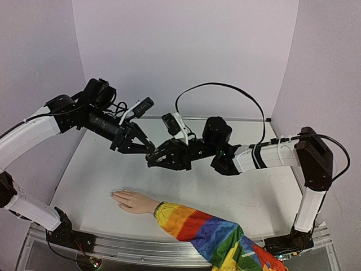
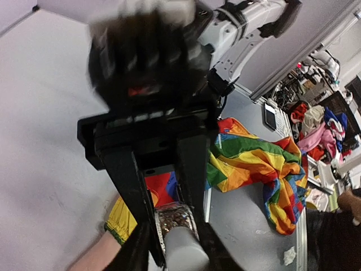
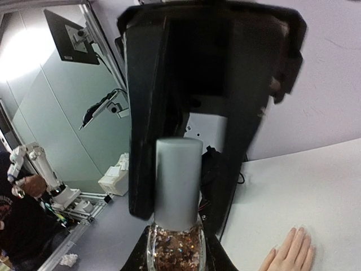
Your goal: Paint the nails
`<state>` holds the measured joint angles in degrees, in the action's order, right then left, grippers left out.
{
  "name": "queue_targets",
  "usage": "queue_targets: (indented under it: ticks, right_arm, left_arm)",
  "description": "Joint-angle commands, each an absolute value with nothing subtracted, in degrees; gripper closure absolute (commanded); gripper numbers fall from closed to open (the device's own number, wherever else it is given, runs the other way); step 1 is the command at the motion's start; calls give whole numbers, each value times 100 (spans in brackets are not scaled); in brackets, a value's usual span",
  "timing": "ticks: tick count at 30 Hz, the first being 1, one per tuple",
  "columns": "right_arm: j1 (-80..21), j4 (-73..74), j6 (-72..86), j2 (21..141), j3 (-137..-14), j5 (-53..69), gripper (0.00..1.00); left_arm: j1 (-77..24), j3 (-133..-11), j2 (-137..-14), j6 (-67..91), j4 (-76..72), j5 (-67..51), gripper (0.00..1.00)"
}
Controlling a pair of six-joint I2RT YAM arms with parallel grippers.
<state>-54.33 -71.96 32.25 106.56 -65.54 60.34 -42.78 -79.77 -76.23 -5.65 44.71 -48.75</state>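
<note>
2 black grippers meet in mid-frame of the top view, raised over a white table [image 1: 96, 169] that is closed in by pale lilac walls [image 1: 186, 51] at the back, left and right. Along the bottom of that frame a metal rail [image 1: 135, 244] marks the table's near edge. Bare white surface lies to the left of the arms, across the right half, and in a band between the grippers and the pale peach mannequin hand [image 1: 134, 201].

That mannequin hand lies flat, low and left of centre, near the front rail. Its long axis runs across the frame, and the wrist passes into a rainbow-striped fabric sleeve [image 1: 203, 228] that trails off the lower right past the near edge. The nails [image 1: 115, 196] are at the fingertips and point toward the left wall; they hardly differ from the skin. In the right wrist view the fingertips show at the lower right, pointing up the frame.

From the right, the right gripper [image 1: 153, 160] is clamped on a small clear glass bottle [image 3: 175, 248] full of coppery glitter. From the upper left, the left gripper [image 1: 148, 150] stands narrow, with 1 finger on each side of the bottle's grey cylindrical cap [image 3: 178, 180], close against it. In the right wrist view the bottle stands upright in the frame, cap uppermost. Both grippers hang behind the mannequin hand, well apart from it.
</note>
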Motion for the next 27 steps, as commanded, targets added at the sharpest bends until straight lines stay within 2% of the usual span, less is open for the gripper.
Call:
queue_targets:
  ticks: [1, 2, 4, 5, 6, 8, 12, 13, 17, 20, 27]
  right_arm:
    - [-5405, -8429, 2492, 9665, -6429, 4924, 100]
    - [-5396, -8117, 2194, 9549, -6281, 4578, 100]
    - [-5390, -7408, 1620, 9348, -6122, 3858, 100]
    - [-5388, -7146, 1375, 9271, -6070, 3475, 100]
    - [-5392, -6949, 1235, 9181, -6013, 3022, 100]
    - [-5396, -6795, 1072, 9023, -5894, 2144, 100]
    - [-5598, -6409, 710, 9001, -6026, 655, 100]
    - [-5745, -6321, 535, 9045, -6097, -227, 100]
    - [-6347, -6228, 56, 9357, -6450, -2325, 100]
    - [-6586, -6129, 44, 9642, -6741, -2890, 100]
    - [-7006, -5802, -378, 10251, -7453, -2966, 100]
  left_arm:
    - [-4544, -7908, -7576, -374, 4790, -3997, 55]
    - [-4492, -7898, -7418, -313, 4779, -3831, 42]
    - [-4362, -7832, -7018, -98, 4702, -3477, 27]
    - [-4254, -7783, -6862, -58, 4670, -3335, 16]
    - [-4198, -7725, -6712, 130, 4633, -3306, 8]
    - [-4158, -7571, -6422, 426, 4429, -3178, 2]
    - [-4157, -7283, -6017, 1617, 3611, -2560, 1]
    - [-4162, -7234, -5949, 1958, 3344, -2393, 1]
    - [-4166, -7193, -5786, 2643, 2525, -1615, 3]
    - [-4175, -7174, -5883, 2737, 2085, -1320, 7]
    - [-4226, -7260, -6358, 2711, 1542, -1316, 22]
